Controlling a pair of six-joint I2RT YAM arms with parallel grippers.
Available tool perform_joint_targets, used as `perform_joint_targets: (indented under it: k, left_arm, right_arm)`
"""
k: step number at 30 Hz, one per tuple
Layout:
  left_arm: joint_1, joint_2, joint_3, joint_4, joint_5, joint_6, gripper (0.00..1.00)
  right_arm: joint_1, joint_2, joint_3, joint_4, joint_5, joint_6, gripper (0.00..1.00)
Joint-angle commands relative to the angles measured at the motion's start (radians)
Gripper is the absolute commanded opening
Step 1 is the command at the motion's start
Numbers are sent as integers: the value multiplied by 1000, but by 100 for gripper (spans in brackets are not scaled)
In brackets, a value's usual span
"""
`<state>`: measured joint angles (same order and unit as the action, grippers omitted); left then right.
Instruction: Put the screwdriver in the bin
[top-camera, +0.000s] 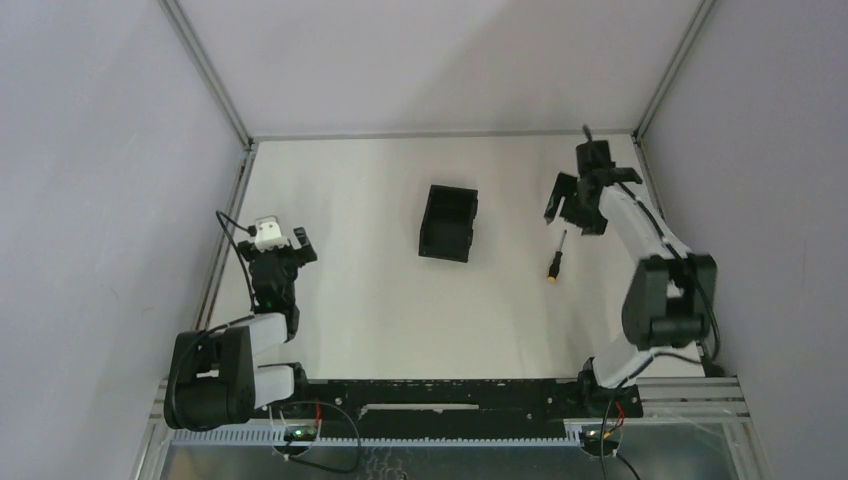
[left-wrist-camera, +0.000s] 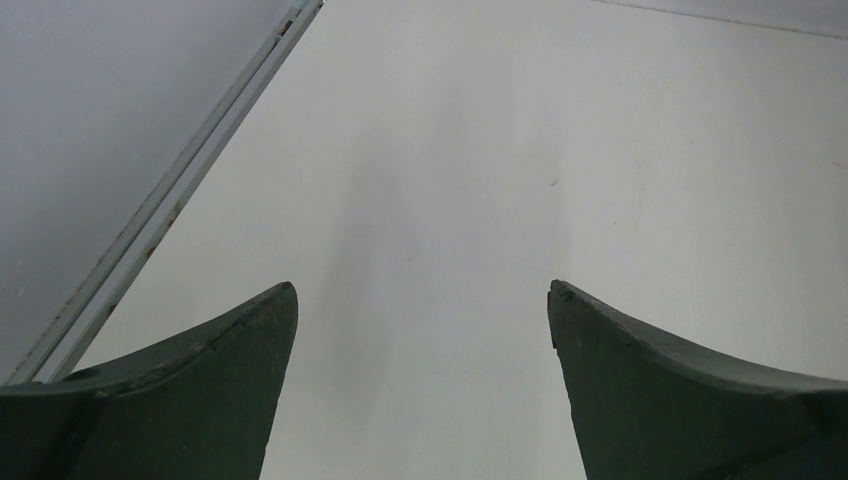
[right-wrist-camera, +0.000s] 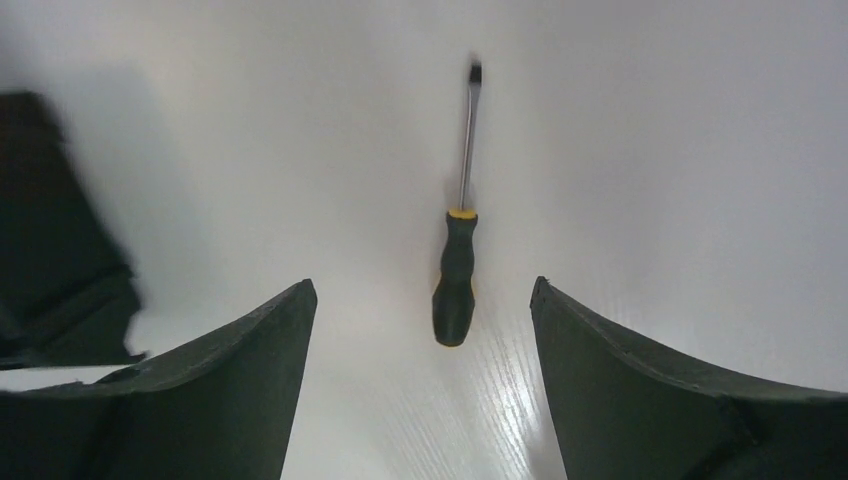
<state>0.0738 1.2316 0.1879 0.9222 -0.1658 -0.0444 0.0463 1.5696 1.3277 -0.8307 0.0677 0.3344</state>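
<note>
From above, my right gripper (top-camera: 573, 210) hangs in the upper right of the frame with its fingers spread wide and nothing between them. The screwdriver (top-camera: 556, 257) lies flat on the white table (top-camera: 380, 300) just below it, apart from the fingers. The bin (top-camera: 448, 222) stands upright near the middle of the frame, to the left of the tool and clearly separate from it. The overhead picture does not show how the tool lines up with my fingers (my right wrist camera does). There the screwdriver runs almost straight up the centre, its flat blade tip toward the top edge. Its black handle, with a yellow collar, sits low in the frame in the gap between my two dark fingers (right-wrist-camera: 230, 380), touching neither. A blurred dark shape at the left edge is the bin, well off to the side of the handle. How high I am above the table I cannot tell from either view. My left gripper (top-camera: 280, 245) sits at the left of the overhead frame, far from both tool and bin. Its wrist view shows only wide-spread fingers over bare table and a metal rail (left-wrist-camera: 180, 190) slanting through the upper left.
</note>
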Motion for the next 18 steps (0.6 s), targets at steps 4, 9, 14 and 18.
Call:
perform_joint_targets:
  k: [4,9,14,18]
  left_arm:
    - [-8,0,44,44,-10,16,100]
    - [-8,0,45,44,-10,15,100]
    - [-8,0,44,44,-11,15,100]
    - [-7,0,44,44,-9,16,100]
  right_arm:
    - [0,203,-117,66,-45,-28,82]
    - [0,268,-144,109,-41,-26,61]
    - [0,250,-136,94,-46,-41,13]
    - [-1,172,-60,-27,-34,-61,0]
